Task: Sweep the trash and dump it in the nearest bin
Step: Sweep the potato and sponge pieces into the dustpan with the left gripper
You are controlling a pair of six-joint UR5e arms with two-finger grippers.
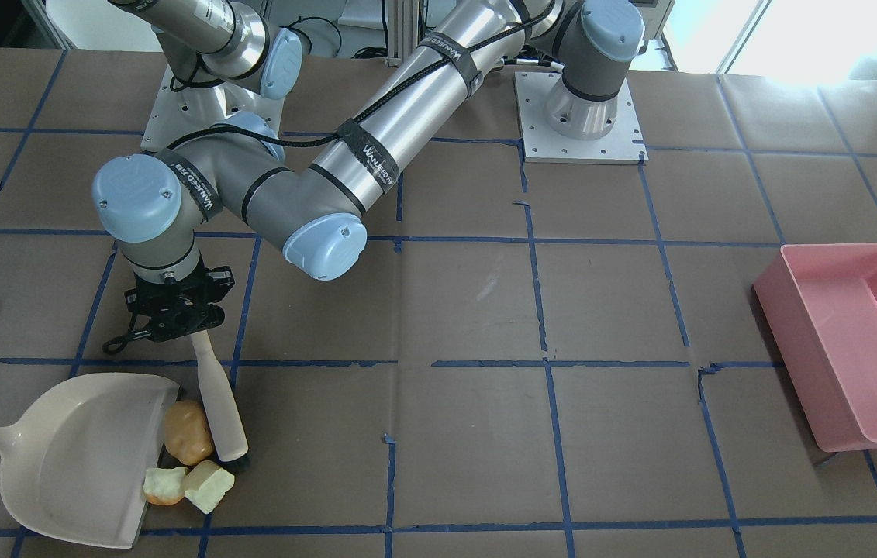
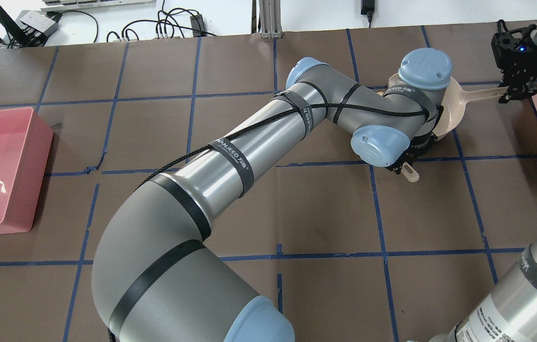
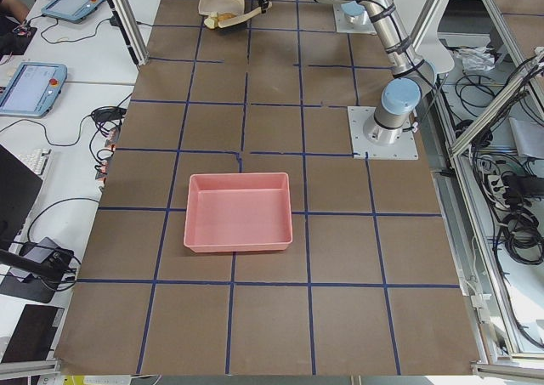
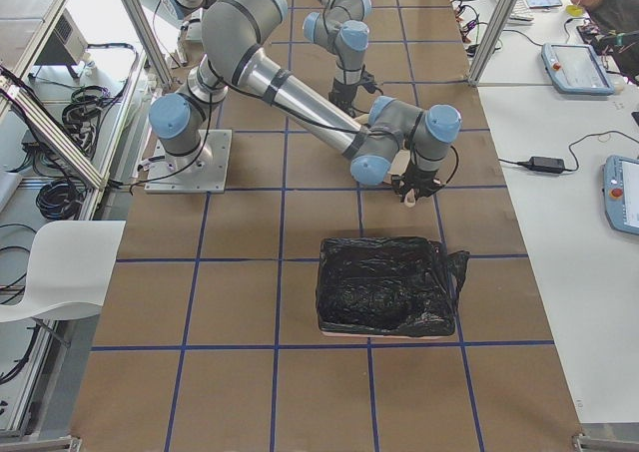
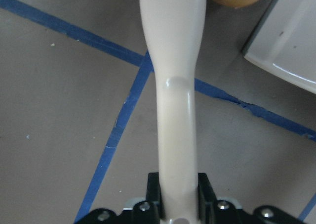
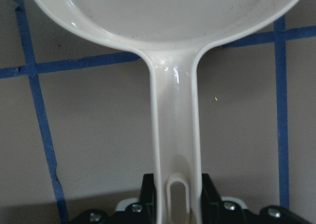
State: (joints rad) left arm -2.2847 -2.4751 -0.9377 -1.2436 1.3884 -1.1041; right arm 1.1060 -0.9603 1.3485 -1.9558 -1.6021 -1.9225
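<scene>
Brown table (image 1: 469, 310) gridded with blue tape, white chair (image 4: 60, 262), teach pendant (image 3: 30, 87) alongside.

open table (image 1: 469, 434) between dustpan (image 1: 74, 457) and pink bin (image 1: 849, 349), left arm (image 1: 399, 124) overhead

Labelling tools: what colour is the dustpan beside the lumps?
Cream: the plastic scoop-shaped dustpan shows best in the exterior front-facing view.

We work at a table (image 1: 469, 310) covered in brown sheeting and marked into squares by blue tape (image 1: 547, 387). Daylight enters through a window (image 1: 818, 35) beyond one corner, and aluminium posts (image 4: 496, 28) stand along the table's edges. On one side we find a white desk (image 4: 559, 232) carrying tablets (image 4: 574, 68) and cables (image 4: 544, 163); on the other, a white chair (image 4: 55, 267) stands on a grey floor (image 4: 40, 392).
</scene>
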